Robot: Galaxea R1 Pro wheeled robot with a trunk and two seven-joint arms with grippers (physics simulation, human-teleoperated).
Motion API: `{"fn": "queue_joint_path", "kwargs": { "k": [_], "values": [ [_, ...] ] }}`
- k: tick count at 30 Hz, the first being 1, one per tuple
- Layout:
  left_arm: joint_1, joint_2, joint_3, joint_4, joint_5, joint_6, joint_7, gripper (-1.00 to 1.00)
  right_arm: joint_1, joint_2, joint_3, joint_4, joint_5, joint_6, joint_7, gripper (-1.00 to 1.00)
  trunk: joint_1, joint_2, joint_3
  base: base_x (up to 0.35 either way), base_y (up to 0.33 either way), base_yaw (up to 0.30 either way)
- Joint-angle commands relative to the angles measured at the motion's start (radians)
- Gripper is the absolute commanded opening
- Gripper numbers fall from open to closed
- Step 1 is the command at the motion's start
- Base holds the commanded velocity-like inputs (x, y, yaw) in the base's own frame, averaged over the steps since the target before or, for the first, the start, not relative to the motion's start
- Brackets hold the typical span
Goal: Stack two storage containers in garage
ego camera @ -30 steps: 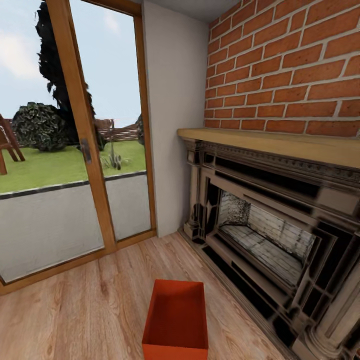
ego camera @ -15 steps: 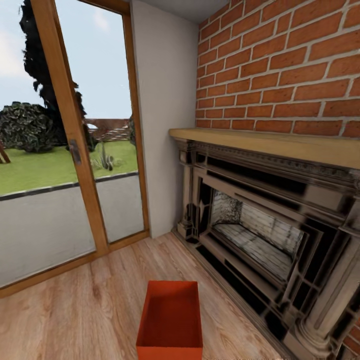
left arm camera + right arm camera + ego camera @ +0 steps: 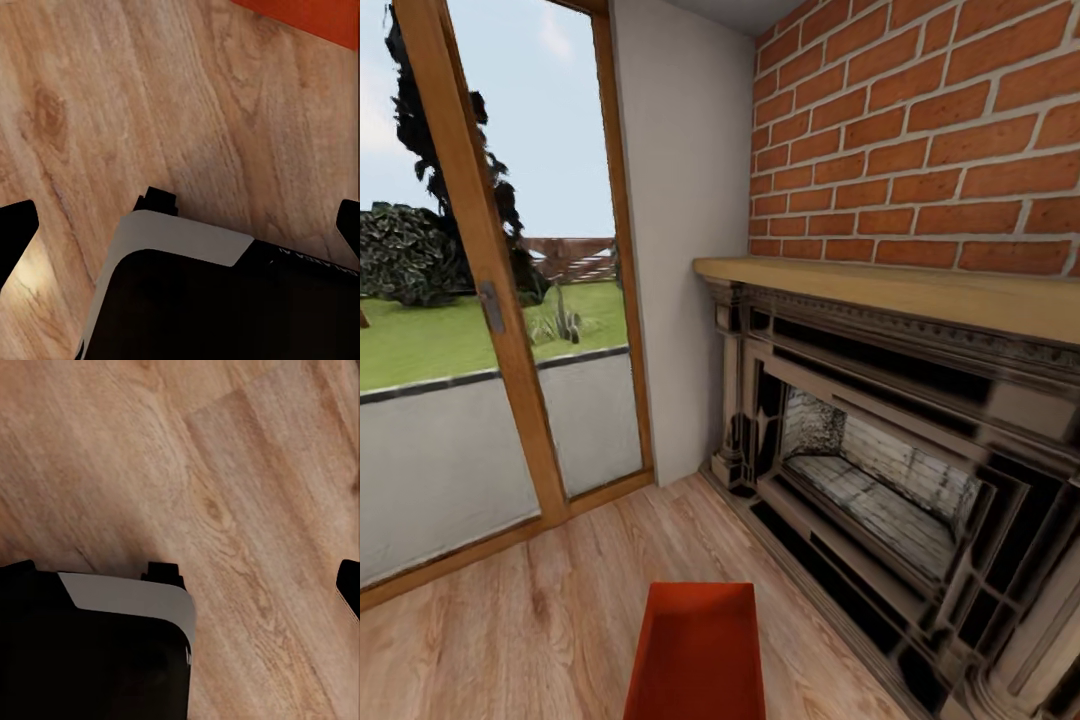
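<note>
Ahead of me a light wood plank floor (image 3: 540, 620) runs to a tall wood-framed glass door (image 3: 480, 300), daylight and green lawn beyond it. To my right a red brick chimney (image 3: 920, 130) rises above a pale wooden mantel (image 3: 900, 285) and an ornate dark fireplace (image 3: 880, 470).

1. In the left wrist view, the robot's base (image 3: 217, 300) was a glossy black body with a light grey rounded panel and small pale lettering.
2. In the right wrist view, the base (image 3: 97, 652) looked the same, black with a grey panel.
3. Black fingertips (image 3: 16, 232) showed at the edges.
</note>
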Motion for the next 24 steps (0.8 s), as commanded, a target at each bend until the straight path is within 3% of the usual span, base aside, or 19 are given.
{"fn": "queue_joint_path", "kwargs": {
  "k": [1, 12, 18, 24],
  "values": [
    [-0.001, 0.0, -0.006, 0.0, 0.006, -0.001, 0.002, 1.0, -0.001, 0.001, 0.008, 0.003, -0.007, -0.005, -0.001, 1.0, 0.001, -0.001, -0.001, 0.298, 0.0, 0.0],
    [-0.001, 0.0, -0.006, 0.0, 0.006, -0.001, 0.002, 1.0, -0.002, 0.001, 0.008, 0.003, -0.007, -0.005, -0.002, 1.0, 0.001, -0.001, -0.001, 0.229, 0.053, 0.0],
    [-0.001, -0.001, -0.006, 0.0, 0.006, -0.001, 0.002, 1.0, -0.001, 0.001, 0.008, 0.003, -0.007, -0.005, -0.003, 1.0, 0.001, -0.001, -0.001, 0.079, 0.27, 0.0],
    [-0.001, -0.001, -0.006, 0.0, 0.005, -0.001, 0.002, 1.0, -0.001, 0.001, 0.008, 0.003, -0.007, -0.005, -0.003, 1.0, 0.001, -0.001, -0.001, 0.006, 0.046, 0.0]
  ]
}}
